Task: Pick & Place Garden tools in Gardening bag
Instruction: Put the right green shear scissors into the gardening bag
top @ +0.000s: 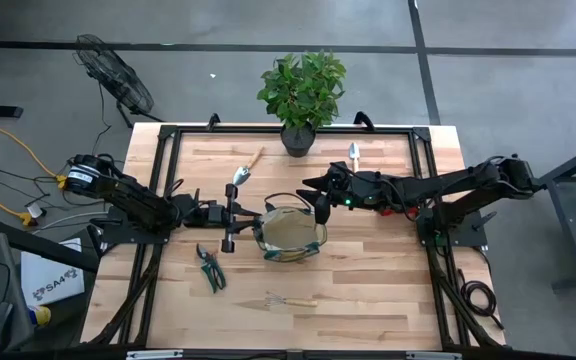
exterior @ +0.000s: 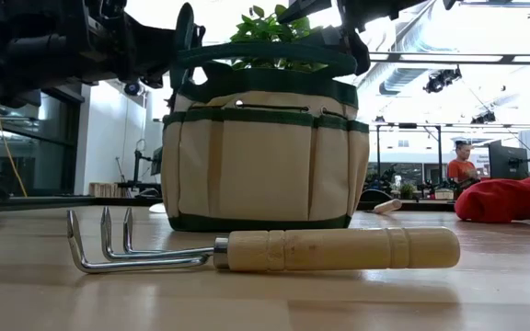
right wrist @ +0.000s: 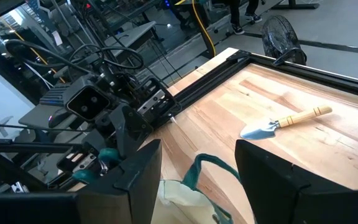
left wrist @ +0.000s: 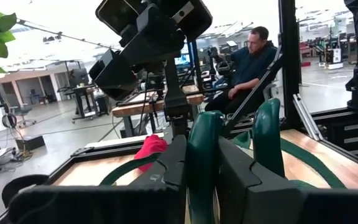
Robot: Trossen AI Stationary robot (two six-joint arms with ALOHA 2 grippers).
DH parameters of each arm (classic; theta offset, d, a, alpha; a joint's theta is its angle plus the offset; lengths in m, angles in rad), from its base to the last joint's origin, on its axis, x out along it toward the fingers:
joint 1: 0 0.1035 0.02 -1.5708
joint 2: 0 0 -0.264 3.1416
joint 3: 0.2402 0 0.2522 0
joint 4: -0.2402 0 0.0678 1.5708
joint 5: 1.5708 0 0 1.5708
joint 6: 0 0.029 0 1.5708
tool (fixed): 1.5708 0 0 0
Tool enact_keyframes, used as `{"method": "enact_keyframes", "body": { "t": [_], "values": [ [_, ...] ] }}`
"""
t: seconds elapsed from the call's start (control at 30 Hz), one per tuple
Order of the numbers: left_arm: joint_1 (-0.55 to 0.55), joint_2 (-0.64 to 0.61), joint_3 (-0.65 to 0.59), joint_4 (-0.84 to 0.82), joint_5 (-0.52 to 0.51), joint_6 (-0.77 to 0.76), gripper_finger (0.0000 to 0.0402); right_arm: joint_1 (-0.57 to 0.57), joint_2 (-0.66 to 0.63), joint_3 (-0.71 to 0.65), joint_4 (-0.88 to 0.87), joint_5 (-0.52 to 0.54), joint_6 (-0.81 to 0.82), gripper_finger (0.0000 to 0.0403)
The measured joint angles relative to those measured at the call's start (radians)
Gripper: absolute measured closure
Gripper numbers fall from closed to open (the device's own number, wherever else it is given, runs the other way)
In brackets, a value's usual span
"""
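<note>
High view: the gardening bag [top: 290,238] is set mid-table [top: 388,290]; its green handle [left wrist: 202,149] is pinched by the left tool [top: 236,217] at the bag's rim, the right tool [top: 318,205] spread just above.

Lighting: even, overhead, bright. Pale wooden slatted table top [top: 368,270] shows soft, short shadows. Low view: ceiling area blown out white behind the round tan fabric bag with green trim [exterior: 263,152]; dark arm parts near-silhouetted. Left wrist view: bright backlight, nearest dark fingers [left wrist: 166,180] blurred.
</note>
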Motion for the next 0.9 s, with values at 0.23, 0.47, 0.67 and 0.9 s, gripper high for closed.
{"method": "enact_keyframes", "body": {
  "t": [0.23,0.47,0.67,0.9],
  "values": [
    [0.0,0.0,0.0,0.003,-0.017,0.001,0.0358,0.0,0.0,0.0,0.0,0.0,0.0,0.0205],
    [0.0,0.0,0.0,0.017,0.084,0.043,0.0358,0.0,0.0,0.0,0.0,0.0,0.0,0.0205],
    [0.0,0.0,0.0,0.017,0.094,0.046,0.0358,0.0,0.0,0.0,0.0,0.0,0.0,0.0205],
    [0.0,0.002,0.0,0.018,0.079,0.075,0.0358,0.0,0.0,0.0,0.0,0.0,0.0,0.0205]
  ]
}}
